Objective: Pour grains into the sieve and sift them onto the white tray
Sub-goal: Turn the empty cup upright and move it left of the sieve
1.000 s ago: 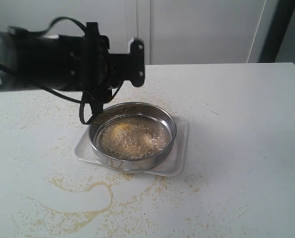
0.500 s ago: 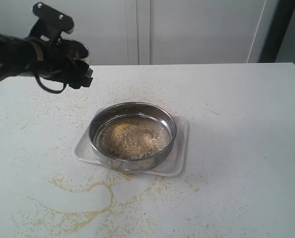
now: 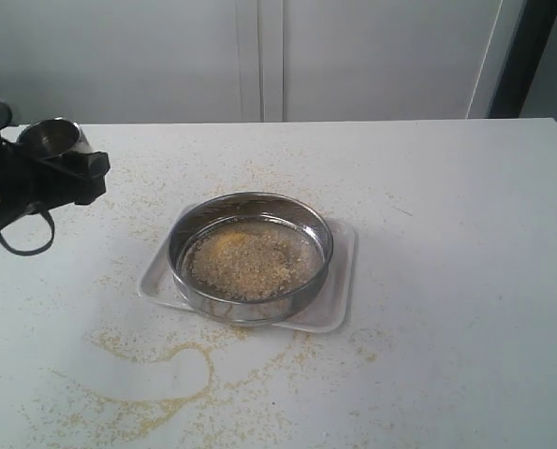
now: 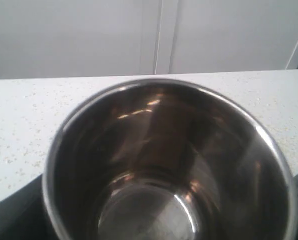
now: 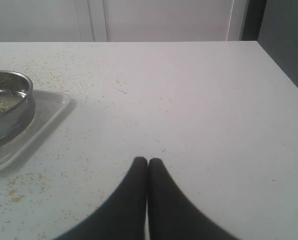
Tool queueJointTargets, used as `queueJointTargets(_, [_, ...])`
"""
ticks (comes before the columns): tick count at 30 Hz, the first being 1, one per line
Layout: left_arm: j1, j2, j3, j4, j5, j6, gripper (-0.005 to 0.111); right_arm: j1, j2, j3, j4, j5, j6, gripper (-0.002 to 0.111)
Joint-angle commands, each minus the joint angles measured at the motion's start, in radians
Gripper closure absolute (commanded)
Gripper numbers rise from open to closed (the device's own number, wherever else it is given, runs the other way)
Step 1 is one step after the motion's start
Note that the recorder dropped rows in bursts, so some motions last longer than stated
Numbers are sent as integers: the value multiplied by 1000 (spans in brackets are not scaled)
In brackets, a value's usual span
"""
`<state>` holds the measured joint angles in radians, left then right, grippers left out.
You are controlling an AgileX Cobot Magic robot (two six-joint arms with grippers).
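At centre of the white surface (image 3: pixel 447 234), loose yellow-beige grains (image 3: pixel 250 262) lie in the wide shallow steel sieve (image 3: pixel 248 307) sitting on the flat white rectangular tray (image 3: pixel 339 281), so pouring looks done, sifting left; left tool (image 3: pixel 67 168) pinches the empty small steel cup (image 3: pixel 51 136), right tool (image 5: pixel 147 170) pressed together.

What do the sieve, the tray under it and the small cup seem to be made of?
The sieve: shiny metal, likely steel; its wall mirrors light. The white tray: smooth glossy white, perhaps plastic. The cup: polished metal, empty, with bright reflections inside.
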<state>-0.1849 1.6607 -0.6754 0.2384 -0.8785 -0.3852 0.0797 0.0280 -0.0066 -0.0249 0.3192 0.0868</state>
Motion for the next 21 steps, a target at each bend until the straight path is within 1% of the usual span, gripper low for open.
queueJointTargets(1, [14, 60, 81, -10, -276, -46, 107, 1, -6, 7, -2, -7, -1, 108])
queueJointTargets(3, [14, 88, 96, -3, -329, -46, 107, 1, -6, 7, -2, -7, -1, 108])
queueJointTargets(15, [14, 228, 98, 20, -321, 0, 107, 1, -6, 7, -2, -7, -1, 108])
queueJointTargets(19, [14, 258, 96, 23, -314, 65, 107, 1, -6, 7, -2, -7, -1, 108])
queueJointTargets(21, [14, 284, 96, 9, -312, 68, 107, 1, -6, 7, -2, -7, -1, 108])
